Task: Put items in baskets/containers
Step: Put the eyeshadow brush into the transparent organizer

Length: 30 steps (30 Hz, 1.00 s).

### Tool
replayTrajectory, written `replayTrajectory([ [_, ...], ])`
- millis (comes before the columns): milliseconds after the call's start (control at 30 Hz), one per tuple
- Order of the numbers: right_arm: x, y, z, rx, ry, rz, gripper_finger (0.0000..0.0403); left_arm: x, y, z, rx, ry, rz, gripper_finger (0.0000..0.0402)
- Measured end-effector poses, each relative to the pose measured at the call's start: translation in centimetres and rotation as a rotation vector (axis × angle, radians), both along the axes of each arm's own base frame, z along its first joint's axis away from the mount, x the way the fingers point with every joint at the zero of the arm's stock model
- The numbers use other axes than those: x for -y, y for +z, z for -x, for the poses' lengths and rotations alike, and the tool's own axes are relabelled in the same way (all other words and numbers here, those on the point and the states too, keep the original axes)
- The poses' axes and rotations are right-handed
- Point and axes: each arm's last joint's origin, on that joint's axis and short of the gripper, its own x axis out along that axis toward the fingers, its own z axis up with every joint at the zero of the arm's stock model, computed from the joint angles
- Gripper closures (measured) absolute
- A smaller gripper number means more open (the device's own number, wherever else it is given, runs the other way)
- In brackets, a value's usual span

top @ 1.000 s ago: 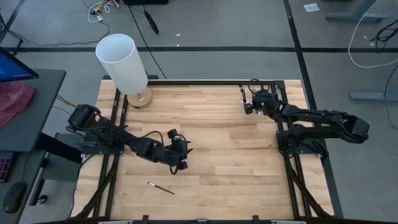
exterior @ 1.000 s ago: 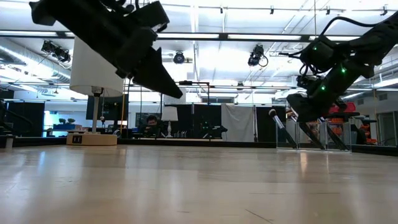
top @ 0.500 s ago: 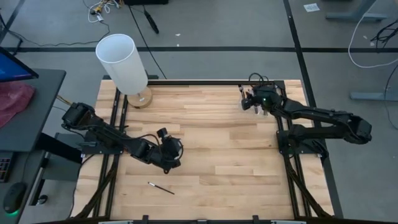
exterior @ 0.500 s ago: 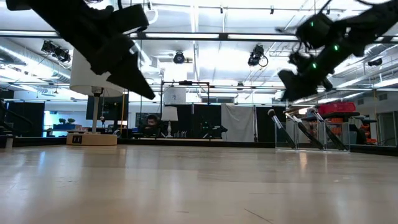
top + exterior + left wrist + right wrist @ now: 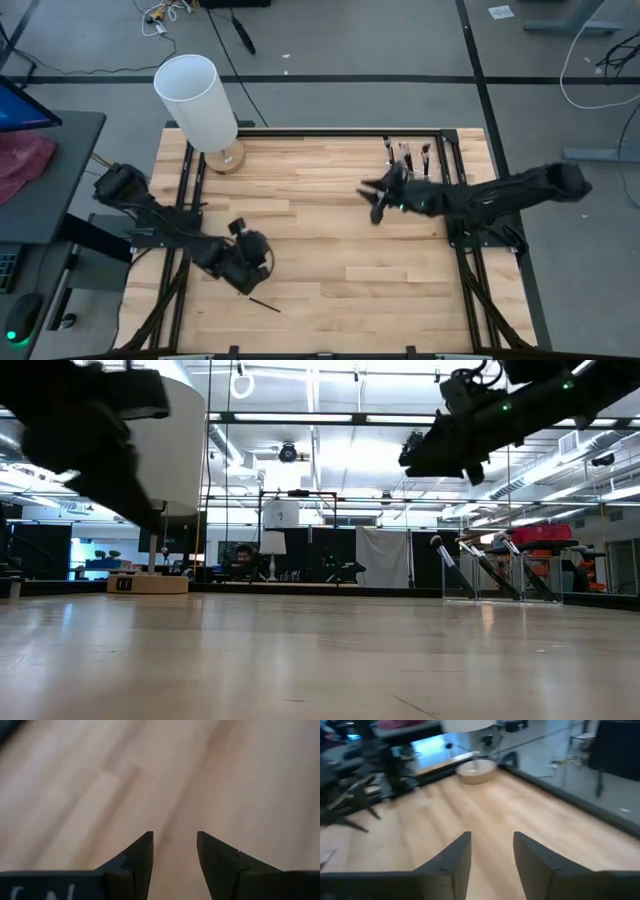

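Since a second ago, the left pincer (image 5: 248,283) has dropped toward the near brush (image 5: 264,301), parted and empty. Right pincer (image 5: 372,200), gaping empty, swung leftward off the far-right holder (image 5: 406,160) over the worktop (image 5: 330,250). The high view shows the holder's brushes (image 5: 480,570); no writing reads.

Left gripper (image 5: 243,278): we see it moved from mid-table toward the near edge; it now hangs just beside the lone brush (image 5: 262,301), fingers (image 5: 142,851) apart.
Right gripper (image 5: 372,198): we watched it leave the clear holder (image 5: 408,158) at the far right corner and swing toward the table's middle, empty, jaws parted.
Clear holder: its brushes (image 5: 403,153) now show uncovered.
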Motion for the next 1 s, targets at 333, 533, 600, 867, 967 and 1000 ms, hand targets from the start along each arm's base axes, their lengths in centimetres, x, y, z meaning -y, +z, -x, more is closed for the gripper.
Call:
replayTrajectory([
  [333,-4.2,-4.9,-4.0,0.048,0.110,0.056,0.0275,4.1,2.4,3.9,-0.001,0.132,0.678,0.0246],
  [533,-4.2,-7.8,-5.4,0.038,0.109,0.087,0.0280,7.8,2.0,5.4,-0.049,0.295,1.022,0.0246],
  [600,-4.3,-8.6,-5.7,0.027,0.111,0.094,0.0280,8.8,1.2,5.5,-0.048,0.333,1.058,0.0246],
  [867,-4.3,-9.4,-5.8,0.007,0.114,0.100,0.0280,9.4,-2.9,4.3,-0.110,0.429,0.945,0.0246],
  [967,-4.3,-9.4,-5.8,0.005,0.116,0.109,0.0280,9.1,-3.6,3.8,-0.122,0.426,0.908,0.0250],
  [1000,-4.3,-9.4,-5.8,0.004,0.116,0.109,0.0280,9.0,-3.7,3.7,-0.126,0.418,0.896,0.0255],
])
